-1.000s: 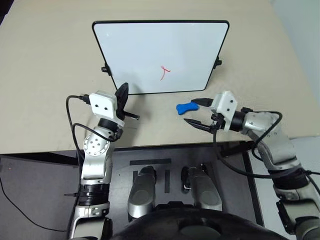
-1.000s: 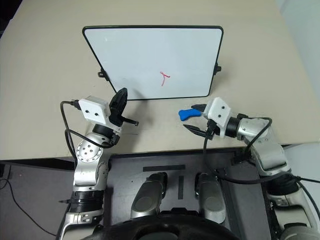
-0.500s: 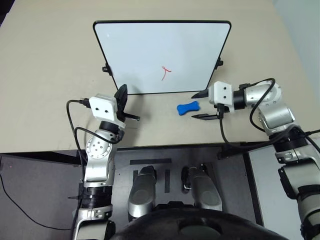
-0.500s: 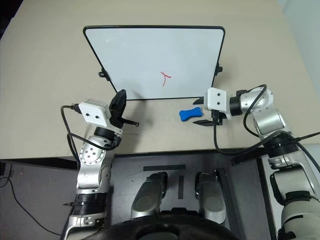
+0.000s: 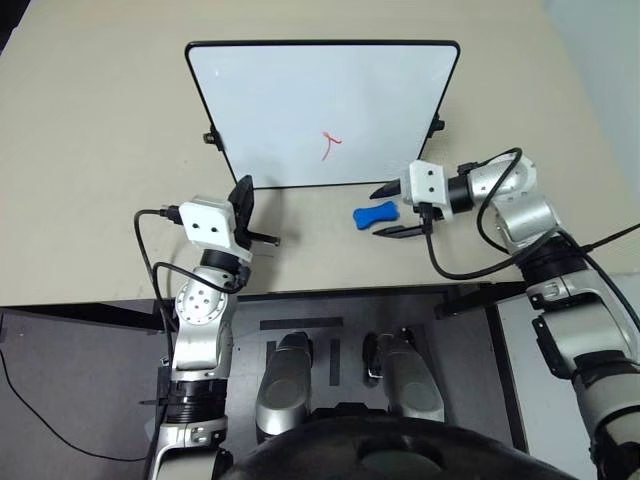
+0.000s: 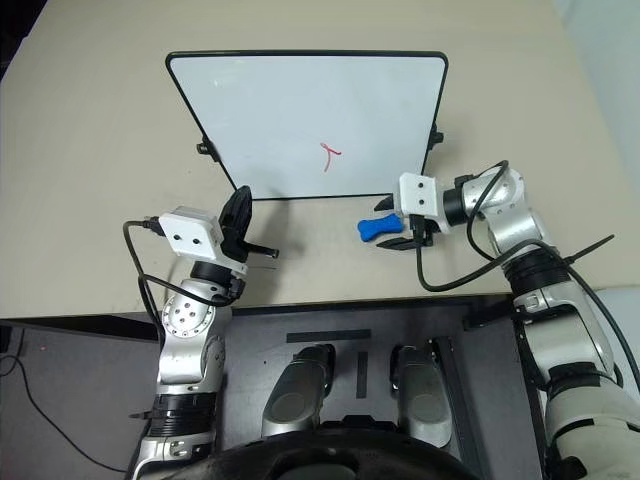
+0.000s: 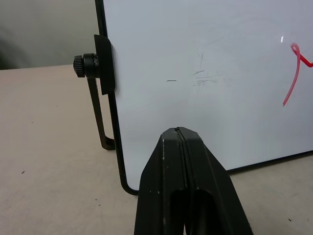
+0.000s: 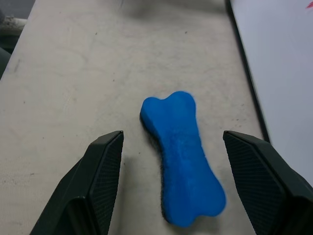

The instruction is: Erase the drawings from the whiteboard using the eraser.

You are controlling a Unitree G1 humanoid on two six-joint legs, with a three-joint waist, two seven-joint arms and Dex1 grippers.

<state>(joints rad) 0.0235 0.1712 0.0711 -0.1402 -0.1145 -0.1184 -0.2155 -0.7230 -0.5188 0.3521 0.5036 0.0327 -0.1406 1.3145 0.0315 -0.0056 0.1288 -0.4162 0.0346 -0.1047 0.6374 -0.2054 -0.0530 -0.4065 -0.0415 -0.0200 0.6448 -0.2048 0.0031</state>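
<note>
The whiteboard (image 5: pixel 300 90) stands tilted at the back of the beige table, with a small red drawing (image 5: pixel 329 145) low on its right half. In front of the board's lower right corner a blue bone-shaped eraser (image 5: pixel 375 215) lies flat on the table. My right gripper (image 5: pixel 377 215) points left, open, one finger on each side of the eraser (image 8: pixel 183 156) and neither touching it. At the board's lower left corner my left gripper (image 5: pixel 245 185) is shut and empty. The left wrist view shows its closed fingertips (image 7: pixel 178 134) just before the board (image 7: pixel 205 58) and the drawing (image 7: pixel 293 73).
The table (image 5: pixel 100 150) has bare room left and right of the board. Its front edge (image 5: pixel 330 290) runs just nearer me than both wrists, with a dark platform below. Black clips (image 5: pixel 211 139) stick out from the board's sides.
My right gripper has swung forward and to the left, from beside the eraser, which its open fingers now straddle. The left arm, board and eraser have stayed put.
</note>
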